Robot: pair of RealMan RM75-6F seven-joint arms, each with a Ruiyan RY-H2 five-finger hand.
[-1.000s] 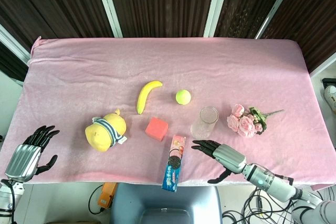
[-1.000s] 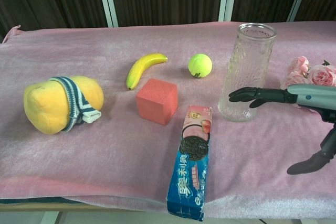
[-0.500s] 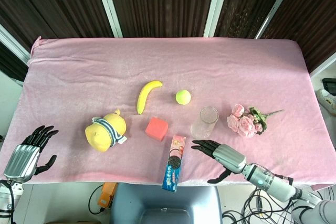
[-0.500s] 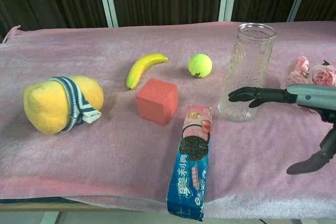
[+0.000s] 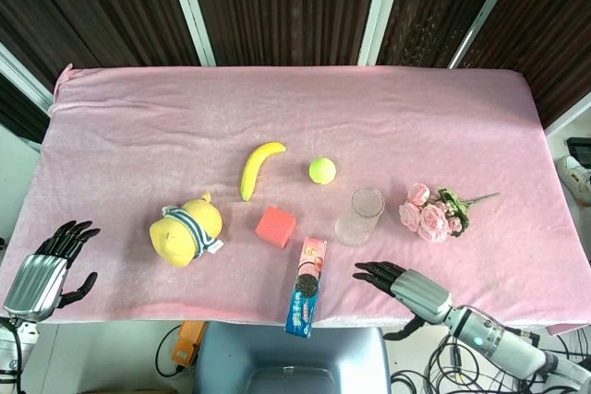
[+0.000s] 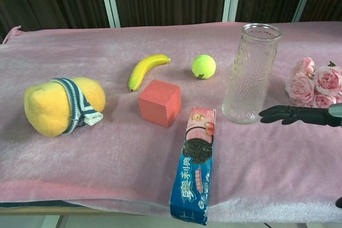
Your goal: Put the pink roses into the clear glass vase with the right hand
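Note:
The pink roses (image 5: 431, 212) lie on the pink cloth to the right of the clear glass vase (image 5: 359, 216), which stands upright and empty. In the chest view the roses (image 6: 316, 85) show at the right edge beside the vase (image 6: 251, 72). My right hand (image 5: 406, 286) hovers open near the table's front edge, below and in front of the vase and roses, with its fingers (image 6: 288, 115) stretched out and holding nothing. My left hand (image 5: 44, 266) is open off the table's front left corner.
A cookie box (image 5: 306, 286) lies at the front edge left of my right hand. A red cube (image 5: 275, 226), yellow plush toy (image 5: 188, 230), banana (image 5: 258, 168) and green tennis ball (image 5: 321, 170) sit left of the vase.
My right hand has drawn back toward the front edge and to the right, away from the vase. The left hand has stayed almost still. Objects have not moved.

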